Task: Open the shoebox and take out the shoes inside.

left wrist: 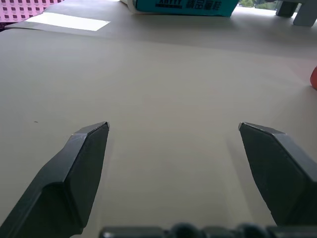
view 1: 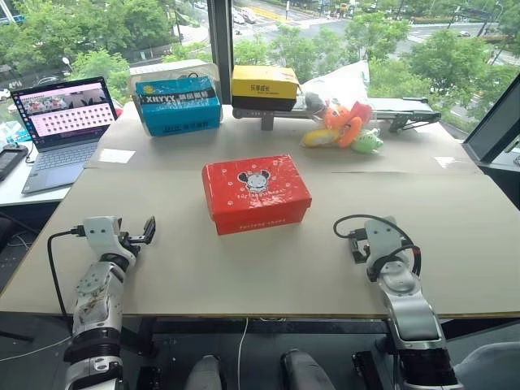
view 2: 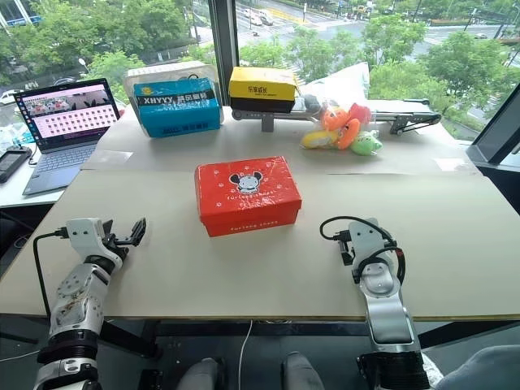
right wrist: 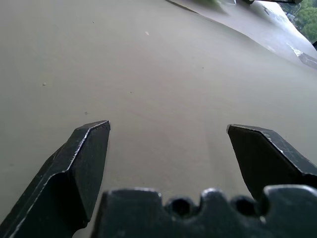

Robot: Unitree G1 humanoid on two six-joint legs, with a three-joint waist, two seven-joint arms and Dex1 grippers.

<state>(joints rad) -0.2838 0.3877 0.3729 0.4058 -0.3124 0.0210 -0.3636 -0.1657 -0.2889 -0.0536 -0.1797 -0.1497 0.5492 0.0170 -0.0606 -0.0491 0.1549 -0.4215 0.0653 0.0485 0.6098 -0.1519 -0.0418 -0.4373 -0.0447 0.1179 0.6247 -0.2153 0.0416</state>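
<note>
Sitting closed in the middle of the tabletop [view 1: 244, 268], the red shoebox [view 1: 256, 193] keeps its lid on, mouse logo up. The left gripper [view 1: 145, 230] and right gripper [view 1: 357, 244] hover over the near edge on either side of it, well apart from it, fingers [left wrist: 84, 158] spread wide and grasping nothing. Behind it stand a blue box [view 1: 177, 104], a yellow-and-black box [view 1: 265, 87] and an orange plush toy [view 1: 345, 123].

- Bare desk [view 1: 244, 268] lies ahead of the left gripper [left wrist: 173, 130] and the right gripper [right wrist: 168, 128], nothing between either pair of spread fingers.
- The closed shoebox [view 1: 256, 193] stands between and beyond both grippers, well apart, with free desk on each side of it.
</note>
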